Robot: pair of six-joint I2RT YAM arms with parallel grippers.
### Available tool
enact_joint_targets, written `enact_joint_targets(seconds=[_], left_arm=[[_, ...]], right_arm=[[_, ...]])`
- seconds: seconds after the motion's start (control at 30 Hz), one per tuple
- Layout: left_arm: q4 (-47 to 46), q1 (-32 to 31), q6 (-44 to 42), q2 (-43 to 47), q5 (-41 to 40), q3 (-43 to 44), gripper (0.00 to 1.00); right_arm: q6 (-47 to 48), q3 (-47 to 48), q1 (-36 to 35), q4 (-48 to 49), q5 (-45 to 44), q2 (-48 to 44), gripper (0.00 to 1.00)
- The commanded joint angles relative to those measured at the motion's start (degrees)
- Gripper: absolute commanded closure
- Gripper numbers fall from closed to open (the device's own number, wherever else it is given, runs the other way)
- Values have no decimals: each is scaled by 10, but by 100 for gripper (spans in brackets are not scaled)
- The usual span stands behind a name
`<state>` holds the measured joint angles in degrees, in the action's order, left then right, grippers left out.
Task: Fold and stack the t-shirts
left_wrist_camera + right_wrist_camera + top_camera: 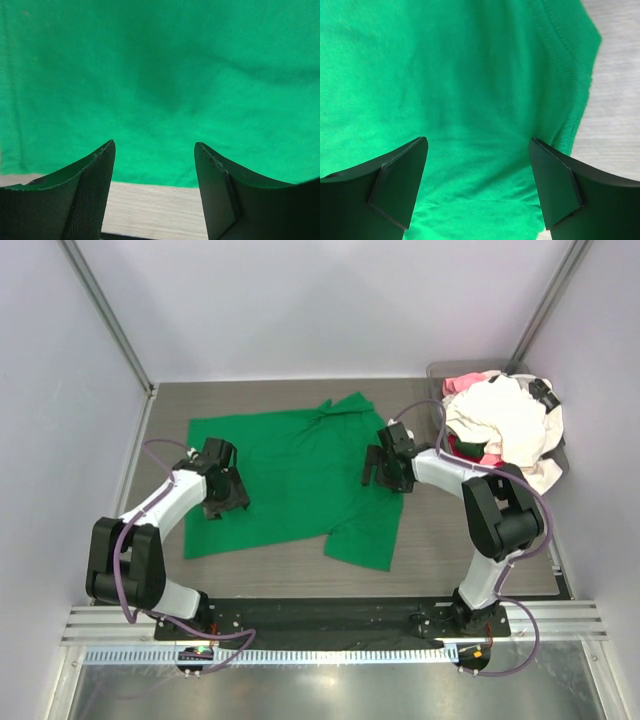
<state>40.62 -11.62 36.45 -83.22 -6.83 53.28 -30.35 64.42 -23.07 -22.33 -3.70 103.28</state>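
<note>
Over the green shirt, spread flat on the desk for folding: left jaws part open and right jaws wide open, gripping nothing (probably poised to pinch its edges).

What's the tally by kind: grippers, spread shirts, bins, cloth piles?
Grippers: 2, left gripper and right gripper, left part open, right wide open
Spread shirts: 1, the green shirt
Bins: 1, the bin
Piles: 1, the pile in the bin; white, pink, red; shirt count unclear
Total: 5
</note>
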Motion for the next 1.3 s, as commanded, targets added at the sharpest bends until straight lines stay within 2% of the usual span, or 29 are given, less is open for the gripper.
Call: enact_joint_targets(seconds=[0.0, 0.27, 0.37, 0.4, 0.5, 0.57, 0.63, 0.67, 0.77, 0.87, 0.9, 0.97, 1.03, 1.13, 1.27], left_arm=[[-47, 0, 43, -2, 14, -19, 35], [-67, -1, 102, 17, 23, -122, 37], [-57, -12, 129, 71, 34, -155, 38], [-50, -18, 129, 71, 34, -161, 38], [-11, -61, 151, 145, 46, -167, 38], [23, -81, 147, 204, 57, -149, 38], [45, -93, 109, 245, 66, -103, 37], [85, -93, 94, 254, 64, -82, 36], [158, -92, 23, 267, 37, 12, 34], [184, -93, -45, 277, -3, 68, 34], [179, -93, -58, 283, -24, 70, 34], [165, -93, -71, 301, -43, 64, 32], [152, -92, -83, 313, -30, 59, 32], [107, -93, -94, 351, -23, 32, 33], [55, -92, -117, 415, -60, -15, 30]], right_arm=[[-28, -75, -10, -8, -43, -30, 11], [-135, -254, -45, -43, -77, -147, 11], [-163, -281, -63, -85, -84, -204, 10], [-163, -281, -66, -98, -84, -219, 9], [-169, -262, -73, -160, -98, -296, 8], [-162, -217, -74, -189, -110, -350, 8], [-147, -154, -74, -201, -112, -370, 8], [-128, -129, -74, -202, -122, -370, 7], [-86, -27, -69, -203, -160, -329, 6], [-46, 78, -38, -202, -160, -225, 8], [-37, 106, -30, -202, -153, -161, 10], [-24, 190, -9, -203, -148, -98, 13], [-8, 271, 5, -210, -149, -15, 14], [-9, 360, 42, -238, -159, 58, 16], [-12, 433, 83, -243, -126, 166, 25]])
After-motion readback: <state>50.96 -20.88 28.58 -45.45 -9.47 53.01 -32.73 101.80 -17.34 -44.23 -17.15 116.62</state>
